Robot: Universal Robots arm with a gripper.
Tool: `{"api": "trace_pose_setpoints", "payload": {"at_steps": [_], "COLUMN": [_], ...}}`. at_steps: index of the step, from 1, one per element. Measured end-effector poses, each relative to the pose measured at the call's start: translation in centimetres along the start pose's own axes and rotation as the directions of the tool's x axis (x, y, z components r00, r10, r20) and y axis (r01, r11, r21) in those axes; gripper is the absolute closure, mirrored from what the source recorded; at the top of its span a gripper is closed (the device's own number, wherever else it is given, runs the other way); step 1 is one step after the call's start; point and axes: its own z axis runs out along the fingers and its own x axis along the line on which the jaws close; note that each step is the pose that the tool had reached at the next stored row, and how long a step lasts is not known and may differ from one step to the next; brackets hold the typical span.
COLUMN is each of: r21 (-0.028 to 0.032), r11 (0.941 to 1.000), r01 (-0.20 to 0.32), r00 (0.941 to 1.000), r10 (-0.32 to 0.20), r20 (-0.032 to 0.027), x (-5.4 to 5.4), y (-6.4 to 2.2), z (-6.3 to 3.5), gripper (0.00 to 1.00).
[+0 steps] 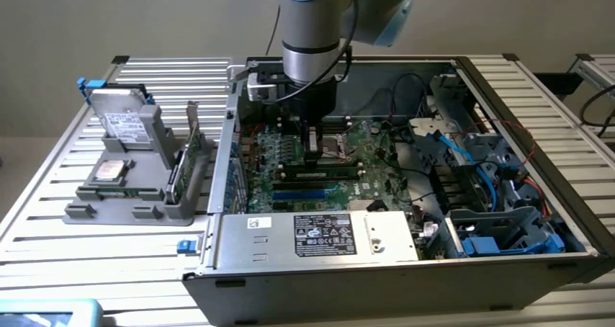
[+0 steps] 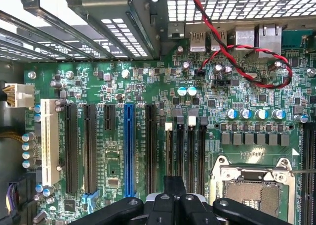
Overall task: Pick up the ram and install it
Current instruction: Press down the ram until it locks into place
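My gripper (image 1: 312,156) reaches down into the open computer case (image 1: 221,197), over the motherboard (image 1: 370,154). Its black fingers are shut, with nothing showing between them. Right under the fingertips in the exterior view, the ram (image 1: 336,174) lies lengthwise in a slot, a thin green stick with dark chips. The tips look to be touching its top edge. In the wrist view the shut gripper (image 2: 174,184) hangs over the black memory slots (image 2: 190,146) with their white latches. The ram itself is hidden there below the fingers.
A CPU socket (image 2: 247,188) lies beside the memory slots, with a blue slot (image 2: 129,151) and a white slot (image 2: 49,141) further off. Red and black cables (image 2: 237,62) loop near the ports. A grey holder (image 1: 125,197) outside the case carries a drive (image 1: 125,122) and a green card (image 1: 187,158). The power supply (image 1: 317,235) sits at the case front.
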Motion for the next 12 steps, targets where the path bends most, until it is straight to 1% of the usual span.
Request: {"api": "trace_pose_setpoints", "payload": {"at_steps": [2,3,5,7,12], "r21": [0.0003,0.0018,-0.0004,-0.0016,-0.0038], "r11": [1.0,1.0,1.0,1.0,1.0], "r01": [0.0,0.0,0.0,0.0,0.0], "r00": [1.0,1.0,1.0,1.0,1.0], "r10": [0.0,0.0,0.0,0.0,0.0], "r20": [0.0008,0.0027,0.0005,0.0004,0.0002], "x": [0.0,0.0,0.1,0.1,0.3], "y": [-0.01,-0.04,-0.14,-0.34,-1.09], "z": [-0.04,-0.22,-0.87,-1.27,-1.63], "gripper": [0.89,0.89,0.89,0.89,0.89]}}
